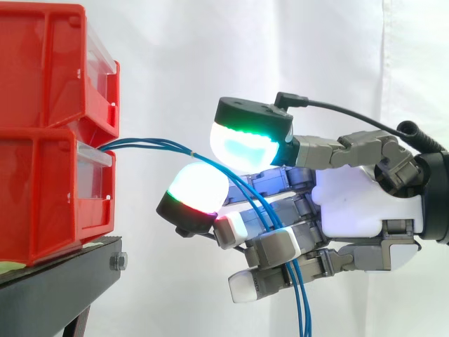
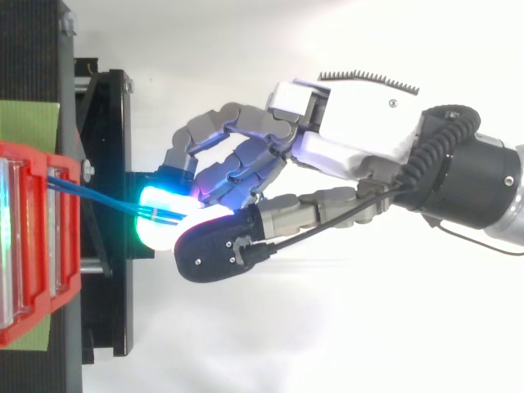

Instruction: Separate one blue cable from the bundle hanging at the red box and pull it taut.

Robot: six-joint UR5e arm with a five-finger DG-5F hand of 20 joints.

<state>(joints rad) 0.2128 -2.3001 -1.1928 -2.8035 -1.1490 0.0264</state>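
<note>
The hand point(image 1: 351, 203) reaches in with its fingers point(image 1: 196, 184) half curled around the blue cables point(image 1: 151, 144). One big glowing pad sits on top of the cables and another sits under them, so the cables run between the two. Below the fingers the cables hang down loose. On the far side of the fingers they run in a soft curve to the lower red bin point(image 1: 42, 196). At the pads all the cables lie close together, and I cannot tell one apart from the rest. So I think this is the picking step: the bundle is held, but one cable is not yet out alone and nothing is tight yet. Next, the fingers need to keep one cable, let the others slip out, and pull away from the bin until that one goes straight. The cables come out at the top of the lower red bin, by its clear front. The upper red bin point(image 1: 42, 63) sits on top of it, and I cannot see what is inside. Both bins stand on the black stand point(image 1: 63, 274), with the white curtain point(image 1: 175, 56) behind.
</note>
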